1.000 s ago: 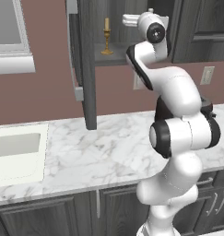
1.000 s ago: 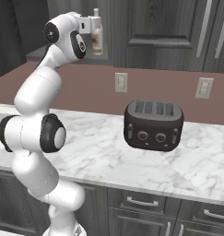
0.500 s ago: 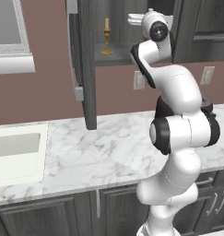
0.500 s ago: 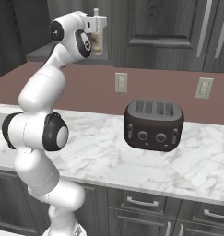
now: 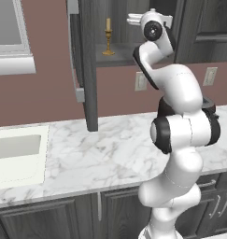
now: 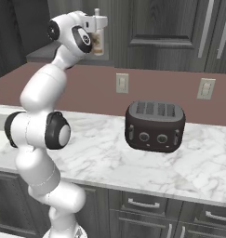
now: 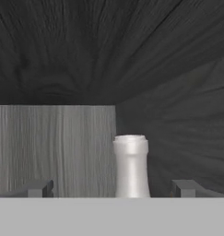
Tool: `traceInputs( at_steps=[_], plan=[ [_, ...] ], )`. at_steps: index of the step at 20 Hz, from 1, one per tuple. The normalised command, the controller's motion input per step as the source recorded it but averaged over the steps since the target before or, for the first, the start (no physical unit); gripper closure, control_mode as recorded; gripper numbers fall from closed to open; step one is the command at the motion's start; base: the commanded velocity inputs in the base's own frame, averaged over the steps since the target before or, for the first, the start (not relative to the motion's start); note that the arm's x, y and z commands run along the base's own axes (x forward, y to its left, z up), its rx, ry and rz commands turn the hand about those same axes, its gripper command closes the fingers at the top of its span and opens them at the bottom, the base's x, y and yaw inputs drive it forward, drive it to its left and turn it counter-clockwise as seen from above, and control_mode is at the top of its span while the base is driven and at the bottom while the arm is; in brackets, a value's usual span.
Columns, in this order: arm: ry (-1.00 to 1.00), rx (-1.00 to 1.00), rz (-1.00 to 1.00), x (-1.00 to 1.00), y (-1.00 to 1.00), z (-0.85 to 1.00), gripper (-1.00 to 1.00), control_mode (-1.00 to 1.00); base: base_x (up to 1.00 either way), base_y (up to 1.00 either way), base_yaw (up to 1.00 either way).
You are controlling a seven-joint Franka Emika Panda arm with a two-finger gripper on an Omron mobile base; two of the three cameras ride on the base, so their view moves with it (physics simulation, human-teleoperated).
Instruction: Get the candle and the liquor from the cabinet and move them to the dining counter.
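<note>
The cabinet [image 5: 88, 70] stands with its dark grey door swung open. On its shelf the candle [image 5: 108, 37] stands upright in a golden holder, left of my hand. My gripper [image 5: 133, 19] reaches into the cabinet at shelf height. In the right base view the cream liquor [image 6: 99, 44] with its brownish band stands just behind the gripper [image 6: 101, 20]. In the hand view the liquor's pale neck [image 7: 131, 168] rises between the open fingertips [image 7: 37, 188], right of centre and touching neither. The gripper [image 7: 112, 189] holds nothing. The dining counter is out of view.
A dark toaster [image 6: 155, 126] sits on the marble worktop [image 5: 101, 149] to the arm's right. A white sink [image 5: 14, 154] is set into the worktop at the left. Wall outlets [image 6: 122, 82] line the brown backsplash. The open door hangs over the worktop.
The hand has edged a little further into the cabinet toward the liquor. The jaws stay open, and the candle and liquor have not moved.
</note>
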Motion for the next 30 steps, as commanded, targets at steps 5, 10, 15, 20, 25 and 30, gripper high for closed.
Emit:
traceInputs(
  at_steps=[5,10,15,20,25,30],
  plan=[
    [0.0,0.0,-0.04,0.07,-0.01,0.0,-1.0,-1.0,0.0,0.0,0.0],
    [0.0,0.0,-0.04,0.06,-0.03,0.0,-1.0,-1.0,0.0,0.0,0.0],
    [0.01,0.0,-0.07,0.01,-0.05,0.01,-1.0,-1.0,0.0,0.0,0.0],
    [0.02,0.0,-0.08,0.0,-0.01,0.01,-1.0,-1.0,0.0,0.0,0.0],
    [0.02,0.0,-0.08,0.02,0.0,0.01,-1.0,-1.0,0.0,0.0,0.0],
    [0.02,0.0,-0.09,0.05,0.0,0.03,-1.0,-1.0,0.0,0.0,0.0]
  ],
)
